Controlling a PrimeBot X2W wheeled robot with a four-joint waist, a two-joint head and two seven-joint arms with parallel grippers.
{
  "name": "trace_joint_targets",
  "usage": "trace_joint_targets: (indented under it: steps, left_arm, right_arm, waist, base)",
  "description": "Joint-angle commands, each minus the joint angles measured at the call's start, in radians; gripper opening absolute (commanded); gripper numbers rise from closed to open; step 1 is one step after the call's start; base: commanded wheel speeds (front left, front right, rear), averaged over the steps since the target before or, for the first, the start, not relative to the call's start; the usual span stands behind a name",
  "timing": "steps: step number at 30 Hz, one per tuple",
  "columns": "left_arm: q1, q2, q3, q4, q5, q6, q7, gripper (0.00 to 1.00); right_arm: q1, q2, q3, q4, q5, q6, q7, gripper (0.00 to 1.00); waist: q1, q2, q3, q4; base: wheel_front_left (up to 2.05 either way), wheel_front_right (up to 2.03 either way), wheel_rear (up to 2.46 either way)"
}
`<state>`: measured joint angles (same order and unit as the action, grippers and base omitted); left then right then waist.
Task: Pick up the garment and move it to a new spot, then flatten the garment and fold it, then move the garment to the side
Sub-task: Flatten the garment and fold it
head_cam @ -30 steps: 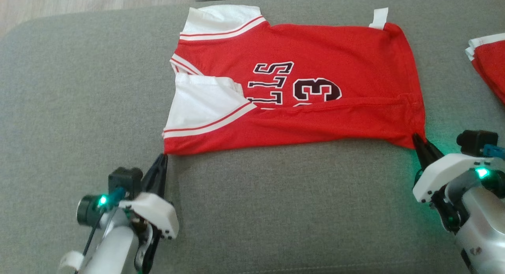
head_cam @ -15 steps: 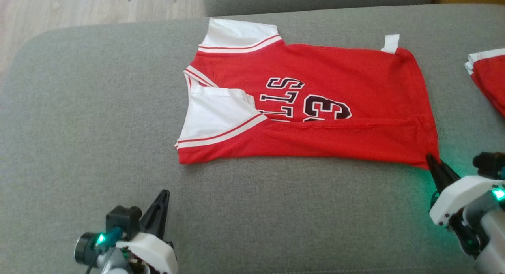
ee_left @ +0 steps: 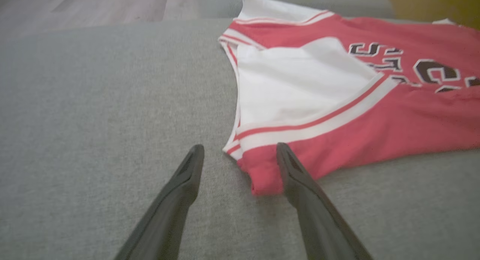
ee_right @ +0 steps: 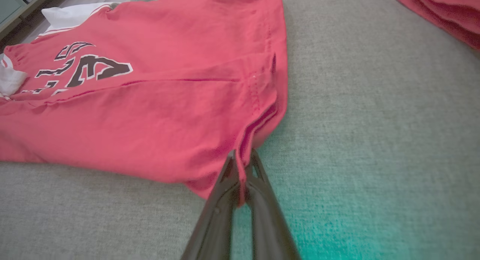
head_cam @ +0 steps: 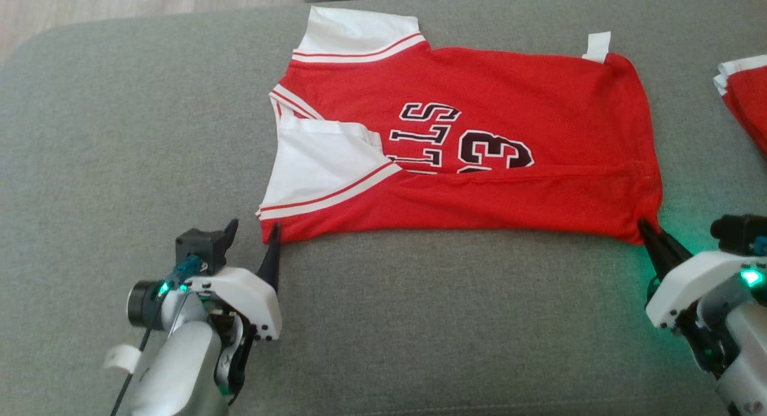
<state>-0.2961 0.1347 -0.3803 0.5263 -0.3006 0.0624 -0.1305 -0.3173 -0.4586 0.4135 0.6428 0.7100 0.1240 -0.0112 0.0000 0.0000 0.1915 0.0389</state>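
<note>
Red-and-white garment (head_cam: 539, 92), grey cushion (head_cam: 419, 320)

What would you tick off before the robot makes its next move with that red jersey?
1. Right jaws holding the jersey's near hem corner: ok, shut on the fabric.
2. Left jaws opened: ok, standing apart.
3. Near shoulder corner lying between the left jaws: ok, by the left wrist view.
4. Left jaws closed on that corner: not ok, not yet gripped.
5. Near edge folded over the lettering: ok, the fold runs along the jersey.
6. Other red garment apart from the jersey: ok.
</note>
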Motion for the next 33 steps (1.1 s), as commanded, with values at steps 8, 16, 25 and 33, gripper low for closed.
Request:
trace_joint_targets:
  steps: [8,16,25,33]
  left_arm:
    - [-0.079,-0.015,0.004,0.124,-0.028,-0.050,0.032,0.00]
    - [-0.017,0.006,0.007,0.079,-0.044,-0.067,-0.046,0.00]
    - [0.149,0.058,0.007,-0.119,-0.061,-0.032,0.014,0.00]
    - [0.339,0.119,-0.023,-0.417,-0.047,0.030,0.139,0.00]
  right_arm:
    - [-0.024,-0.036,0.000,-0.036,-0.009,0.007,0.004,0.00]
    - [0.007,-0.039,-0.005,-0.035,-0.007,0.007,-0.003,0.00]
    - [0.093,-0.086,0.000,-0.094,0.031,0.007,-0.020,0.00]
    - [0.244,-0.170,-0.025,-0.206,0.082,0.007,0.007,0.00]
  waist:
    - [0.0000,0.0000,0.021,-0.013]
    - [0.0000,0.0000,-0.016,0.004]
    - [0.0000,0.0000,-0.064,0.045]
    - [0.0000,0.0000,-0.093,0.066]
  base:
    - [0.00,0.00,0.00]
    - [0.00,0.00,0.00]
    - [0.00,0.00,0.00]
    - [0.00,0.00,0.00]
